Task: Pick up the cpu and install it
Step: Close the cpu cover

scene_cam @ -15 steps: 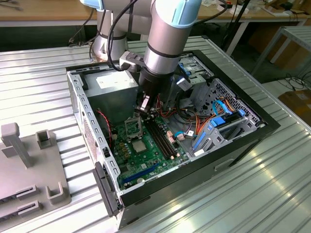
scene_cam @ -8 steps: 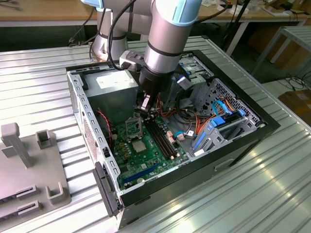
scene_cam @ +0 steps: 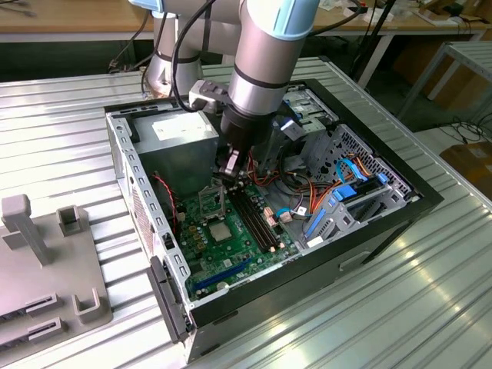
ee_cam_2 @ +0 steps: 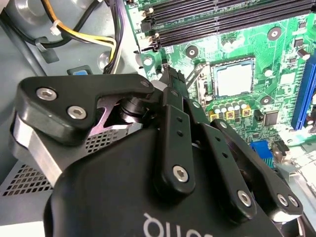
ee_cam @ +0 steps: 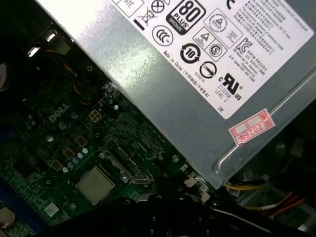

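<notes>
Cpu (scene_cam: 218, 231) flat on motherboard (scene_cam: 238, 257); jaws together nearby, beside power-supply box (scene_cam: 181, 142)

A ribbed metal tabletop (scene_cam: 69, 108) spread across the scene, its slats catching bright glare. Behind it ran a wooden workbench (scene_cam: 77, 23) above a dark floor (scene_cam: 434, 108). At the exterior view's right stood a white table (scene_cam: 469, 54) and a cardboard box (scene_cam: 473, 163), with loose cables (scene_cam: 463, 127) between them.

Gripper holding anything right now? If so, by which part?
Not the cpu: it lies in the socket, apart from the gripper. The gripper grips nothing else either.
</notes>
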